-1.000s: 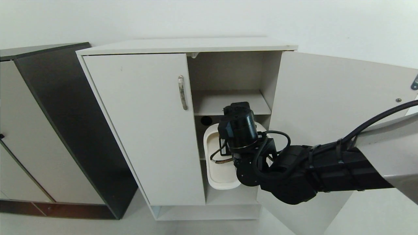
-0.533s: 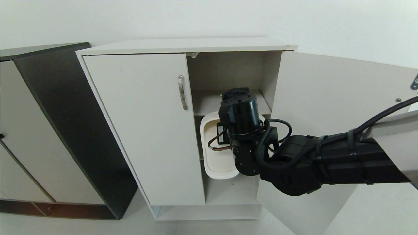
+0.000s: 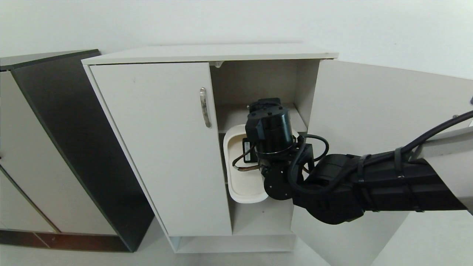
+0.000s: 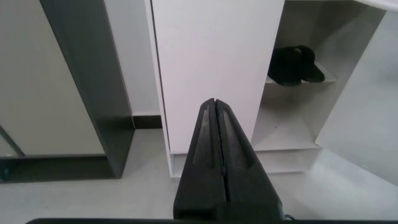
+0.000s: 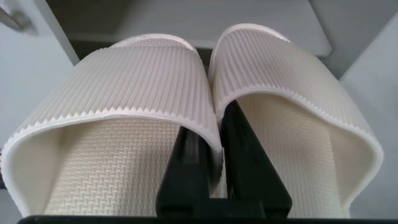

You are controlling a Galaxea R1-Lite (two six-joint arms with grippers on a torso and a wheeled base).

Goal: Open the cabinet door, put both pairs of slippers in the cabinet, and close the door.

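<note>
With the right cabinet door [image 3: 369, 122] open and the black slippers [image 4: 297, 64] on an inner shelf, the right gripper [image 5: 214, 146], clenched on the white slippers [image 3: 242, 181], holds them in the cabinet [image 3: 207, 53] opening, the left gripper [image 4: 214, 109] is clenched empty outside, and placement and door closing remain.

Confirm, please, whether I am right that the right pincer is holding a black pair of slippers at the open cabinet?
Not quite: the slippers in the right pincer are cream-white, not black, as the right wrist view shows. They are indeed held at the open cabinet.
</note>
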